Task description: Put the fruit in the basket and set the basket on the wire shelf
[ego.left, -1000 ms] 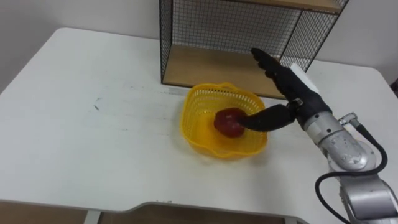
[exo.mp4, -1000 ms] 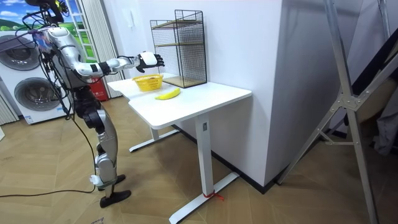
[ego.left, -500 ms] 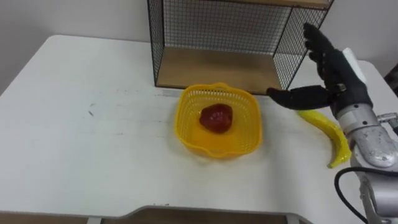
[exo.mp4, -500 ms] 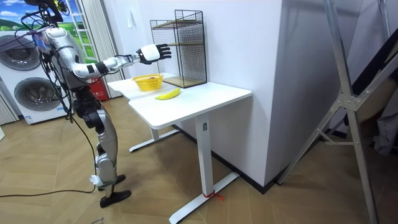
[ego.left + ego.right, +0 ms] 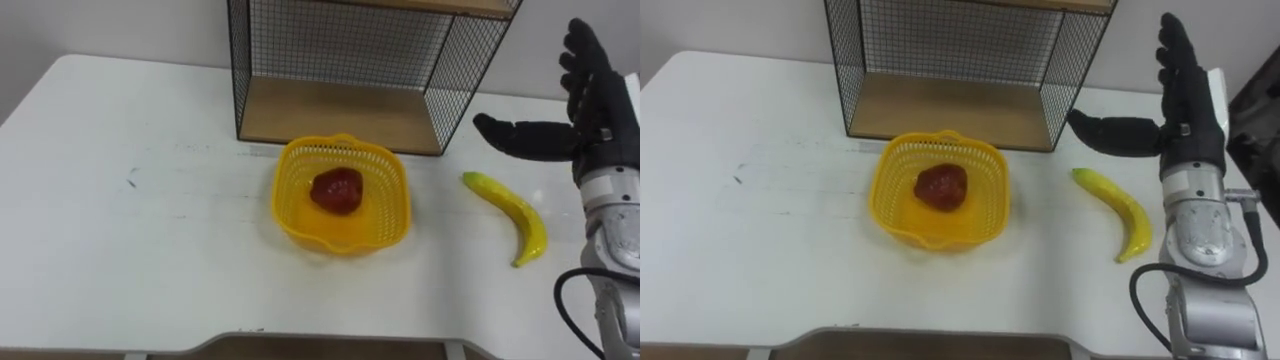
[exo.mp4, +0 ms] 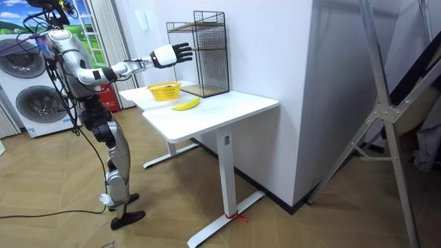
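The right robot hand (image 5: 598, 125) hangs in the air over the right end of the worktop (image 5: 130, 240). Its fingers are straight and spread, its thumb juts toward the wire shelf (image 5: 340, 60), and it holds nothing. In the left eye view its outer side is cut off by the picture's edge.

Just below and beside it a yellow banana (image 5: 512, 214) lies bare on the worktop, apart from both the hand and the basket. Left of the banana stands the yellow basket (image 5: 386, 214), upright, with one red fruit (image 5: 335, 190) resting in its middle (what kind of fruit is hard to tell).

The basket sits directly in front of the wire shelf, near its wooden bottom board but not on it. The eye views cut off the shelf's top, while the room view shows it as a tall black mesh frame at the back of the white worktop.

There the robot stands at the worktop's long front side on the room view's left, arm stretched out. Washing machines (image 6: 27, 103) are behind it and wooden floor (image 6: 289, 227) is underfoot.
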